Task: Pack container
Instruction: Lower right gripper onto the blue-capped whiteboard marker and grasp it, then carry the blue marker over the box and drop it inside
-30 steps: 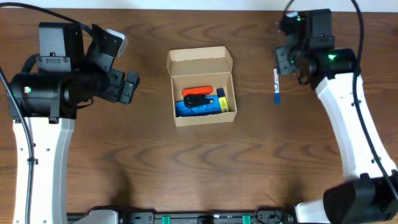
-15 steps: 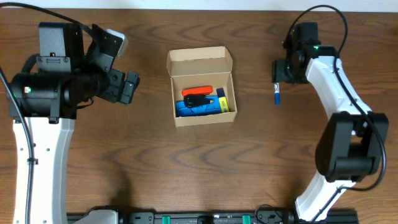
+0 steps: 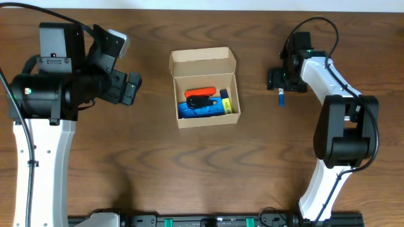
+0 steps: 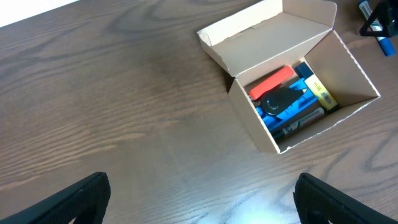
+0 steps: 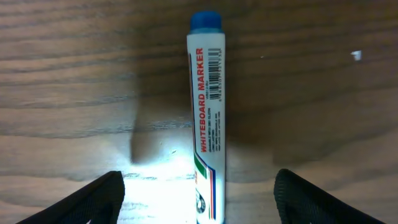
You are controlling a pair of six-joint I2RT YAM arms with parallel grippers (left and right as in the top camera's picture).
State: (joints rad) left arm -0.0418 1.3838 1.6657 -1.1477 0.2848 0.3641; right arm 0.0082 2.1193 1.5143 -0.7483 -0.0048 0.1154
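The container (image 3: 202, 81) sits near the centre of the worktop (image 3: 208, 170), a little toward 12 o'clock, with its flap lid (image 3: 202, 61) folded back at 12 o'clock. Blue, red, black and yellow items (image 3: 205, 104) lie inside, against its 6 o'clock wall. At 3 o'clock of it, well apart, lies a blue-capped whiteboard marker (image 5: 208, 112). The right gripper (image 5: 199, 180) hangs over the marker, fingers spread either side and not touching it. The left gripper (image 3: 134, 88) hovers at 9 o'clock, fingers wide, holding nothing.

Dark brown wood-grain table (image 3: 202, 176), bright glare on its surface
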